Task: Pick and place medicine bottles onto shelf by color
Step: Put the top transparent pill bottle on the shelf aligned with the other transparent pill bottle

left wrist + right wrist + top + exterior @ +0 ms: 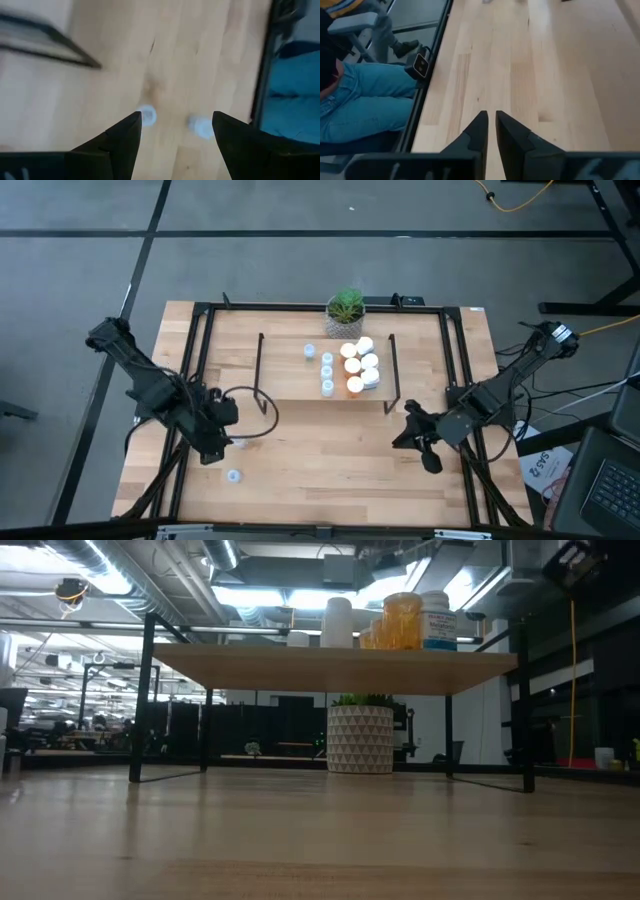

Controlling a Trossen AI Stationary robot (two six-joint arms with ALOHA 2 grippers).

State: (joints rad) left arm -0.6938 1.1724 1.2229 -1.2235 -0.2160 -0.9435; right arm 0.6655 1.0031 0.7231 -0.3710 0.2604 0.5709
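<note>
On the near left part of the wooden table (330, 450) two small pale bluish-clear bottles stand loose: one (233, 476) close to the front edge, the other (240, 443) just beside the left gripper (213, 448), which hangs over that corner with its jaws spread wide and nothing between them. In the left wrist view both clear bottles (146, 115) (200, 126) sit on the wood beyond the parted fingers (125, 135), one near each fingertip. A loop of black cable (262, 405) trails from the left arm across the board toward the shelf. On the near right the right gripper (432, 462) hovers over bare wood with its jaws clenched on nothing; its wrist view shows the two fingers (480, 131) nearly touching and, past the table's edge, a seated person's leg in blue jeans (365, 107). Farther back, mid-table, stands the shelf (325, 370), a light-wood board on thin black side frames. On it a short line of small clear bottles (327, 372) stands left of a cluster of larger white bottles (366, 360) and orange ones (354, 384). From table height the white bottle (338, 622) and orange bottle (403, 620) rise above the shelf board. Behind the shelf a potted green plant (345, 308) sits at the table's far edge, and beyond it lies a dim room with ceiling lights (270, 595).
</note>
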